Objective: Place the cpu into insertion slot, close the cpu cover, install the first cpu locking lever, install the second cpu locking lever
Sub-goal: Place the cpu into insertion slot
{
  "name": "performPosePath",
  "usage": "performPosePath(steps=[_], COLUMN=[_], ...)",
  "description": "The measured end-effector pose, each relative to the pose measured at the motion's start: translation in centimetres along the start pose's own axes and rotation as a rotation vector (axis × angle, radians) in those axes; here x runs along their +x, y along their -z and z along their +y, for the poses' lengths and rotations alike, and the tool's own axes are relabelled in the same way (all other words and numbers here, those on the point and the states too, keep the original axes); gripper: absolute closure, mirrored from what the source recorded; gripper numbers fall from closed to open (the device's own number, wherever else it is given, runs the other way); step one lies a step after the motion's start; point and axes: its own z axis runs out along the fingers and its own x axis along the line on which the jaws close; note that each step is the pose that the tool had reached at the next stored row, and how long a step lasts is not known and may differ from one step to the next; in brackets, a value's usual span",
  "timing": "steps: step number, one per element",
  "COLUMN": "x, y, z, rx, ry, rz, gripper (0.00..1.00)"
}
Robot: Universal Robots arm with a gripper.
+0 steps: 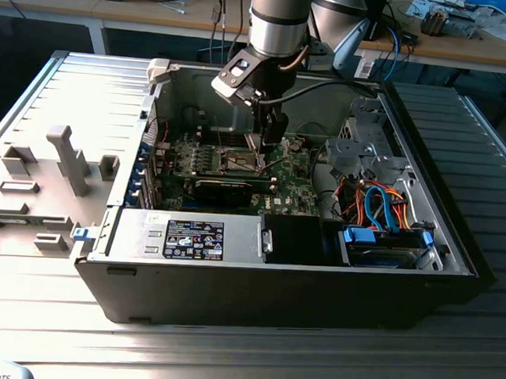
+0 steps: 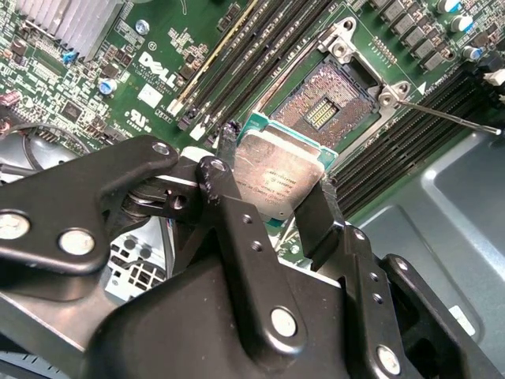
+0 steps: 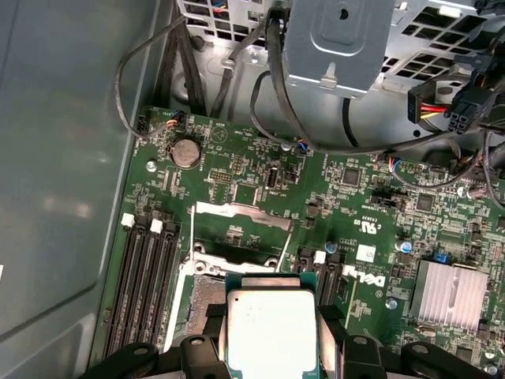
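Note:
My gripper [image 2: 278, 162] is shut on the cpu [image 2: 276, 175], a flat silver-grey square clamped by two opposite edges between the black fingers. It hangs just above and beside the insertion slot [image 2: 331, 106], whose dark pin field lies bare inside its silver rim. In the first wrist view the cpu [image 3: 272, 332] in my gripper [image 3: 272, 324] covers most of the slot [image 3: 197, 296]. Beyond it the cpu cover [image 3: 245, 210] stands swung up. A thin locking lever [image 2: 450, 118] sticks out free beside the socket. In the exterior view my gripper [image 1: 268, 144] is low inside the case over the slot [image 1: 240, 161].
Long black memory slots [image 3: 146, 276] flank the socket on both sides. A finned heatsink [image 3: 454, 292] sits on the board. The grey drive cage [image 3: 339, 39] and loose cables [image 1: 379, 205] lie at the exterior view's right. The case wall [image 3: 71, 158] runs close by.

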Motion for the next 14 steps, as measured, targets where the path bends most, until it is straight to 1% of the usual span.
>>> performPosePath(steps=[14], x=[0.0], y=[0.0], z=[0.0], rx=[0.0015], ry=[-0.038], rz=[-0.0044], gripper=[0.46])
